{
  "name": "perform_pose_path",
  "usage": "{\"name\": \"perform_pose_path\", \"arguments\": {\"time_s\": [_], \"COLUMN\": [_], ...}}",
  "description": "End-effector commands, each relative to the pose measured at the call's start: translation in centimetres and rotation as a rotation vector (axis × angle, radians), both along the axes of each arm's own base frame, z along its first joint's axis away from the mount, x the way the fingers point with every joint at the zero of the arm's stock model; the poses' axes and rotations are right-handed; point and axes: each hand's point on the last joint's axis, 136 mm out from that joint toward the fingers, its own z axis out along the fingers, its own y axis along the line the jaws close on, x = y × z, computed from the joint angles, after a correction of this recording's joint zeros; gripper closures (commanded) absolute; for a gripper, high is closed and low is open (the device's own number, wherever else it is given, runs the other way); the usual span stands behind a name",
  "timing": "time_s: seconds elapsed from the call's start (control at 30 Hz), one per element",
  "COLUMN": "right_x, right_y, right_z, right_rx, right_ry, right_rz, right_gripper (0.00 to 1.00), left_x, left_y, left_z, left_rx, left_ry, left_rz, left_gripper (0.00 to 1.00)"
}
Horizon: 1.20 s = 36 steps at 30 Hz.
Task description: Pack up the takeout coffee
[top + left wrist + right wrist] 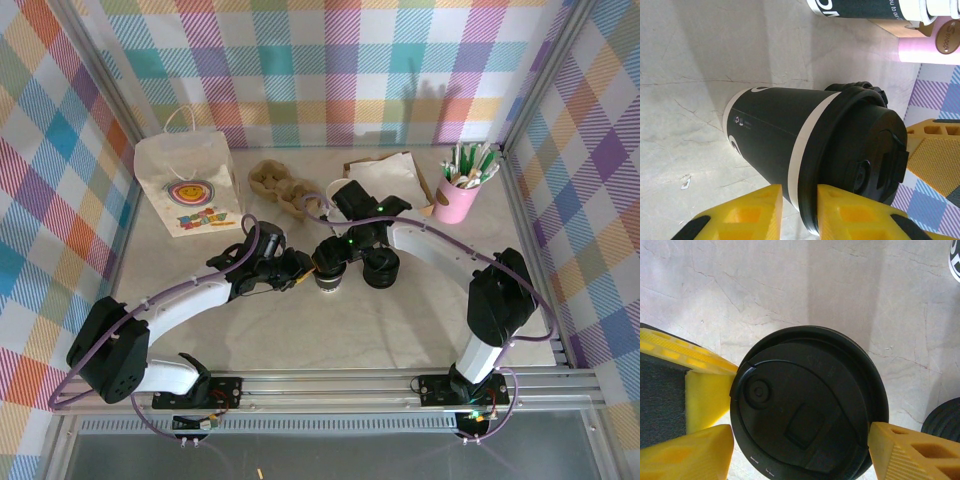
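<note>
we are watching the takeout coffee (331, 279) standing at the middle of the table (400, 335) | right gripper (801, 430) is clasping its lid (805, 400) from above | left gripper (800, 200) is sitting narrowed at the cup's side, and we cannot tell whether it is holding | risk: an uneven pull popping the lid off and toppling the cup

- Far left of the table (400, 330), near the back corner: paper bag (188, 185), upright.
- Right of it, along the back: cup carrier (277, 186), then napkin pile (392, 178), then stirrer cup (458, 198) farthest right.
- Mid-table, in front of these: takeout coffee (330, 281), upright.
- Just beside it, on the right: lid stack (381, 268).
- Either side of its lid: fingers of the right gripper (801, 429).
- Close at its left side: left gripper (800, 192).
</note>
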Motion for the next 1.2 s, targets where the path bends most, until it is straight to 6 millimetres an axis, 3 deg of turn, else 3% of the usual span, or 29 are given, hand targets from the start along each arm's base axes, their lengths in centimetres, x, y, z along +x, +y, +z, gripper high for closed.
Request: {"name": "perform_pose_path", "arguments": {"time_s": [0.0,0.43,0.8,0.97,1.17], "right_x": [-1.7,-1.2,-1.8,-1.6,-1.0], "right_y": [-1.1,-0.4,-0.8,-0.9,-0.6], "right_z": [-2.0,2.2,3.1,4.0,4.8], "right_rx": [-0.05,0.019,0.041,0.051,0.03], "right_ry": [0.083,0.033,0.025,-0.019,-0.138], "right_rz": [0.0,-0.016,-0.029,-0.005,0.162], "right_gripper": [0.29,0.26,0.26,0.27,0.17], "left_x": [-0.9,0.5,1.2,1.4,0.8], "left_y": [0.8,0.7,0.5,0.5,3.0], "left_z": [-2.0,0.6,1.5,2.9,3.6], "left_rx": [0.034,0.102,0.11,0.12,0.201], "left_ry": [0.059,-0.018,-0.038,-0.072,-0.1], "left_rz": [0.0,-0.046,-0.067,-0.084,-0.027], "left_gripper": [0.76,0.75,0.74,0.73,0.71]}}
